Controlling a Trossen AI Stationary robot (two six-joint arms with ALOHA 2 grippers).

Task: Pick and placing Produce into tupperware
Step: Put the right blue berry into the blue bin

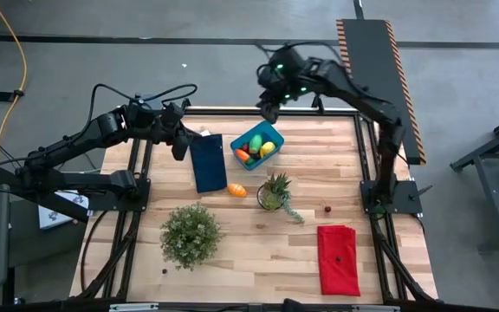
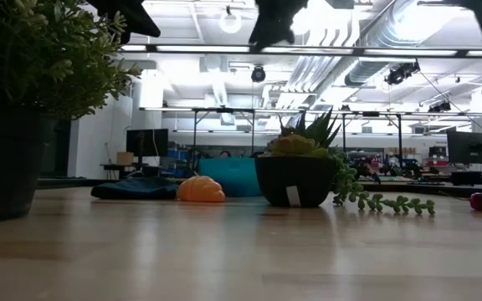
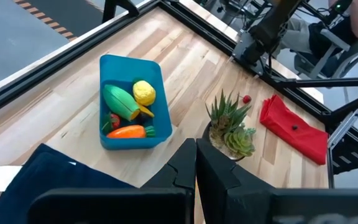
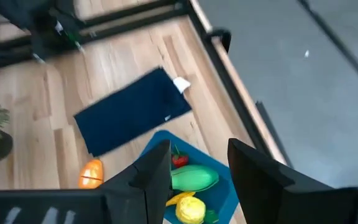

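While one orange oval (image 1: 237, 190) lies out, tupperware (image 1: 257, 145) holds produce.

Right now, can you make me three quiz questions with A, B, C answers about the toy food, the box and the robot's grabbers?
1. Where is the orange oval?
A. in the tub
B. on the table beside the blue cloth
C. on the red cloth

2. What colour is the tub?
A. bright blue
B. red
C. green

3. How are the right gripper's fingers?
A. shut
B. apart, holding nothing
C. gripping the lemon

Answers:
1 B: it lies on the wood by the blue cloth, outside the tub.
2 A: its walls are bright blue.
3 B: an empty gap shows between the fingers above the tub.
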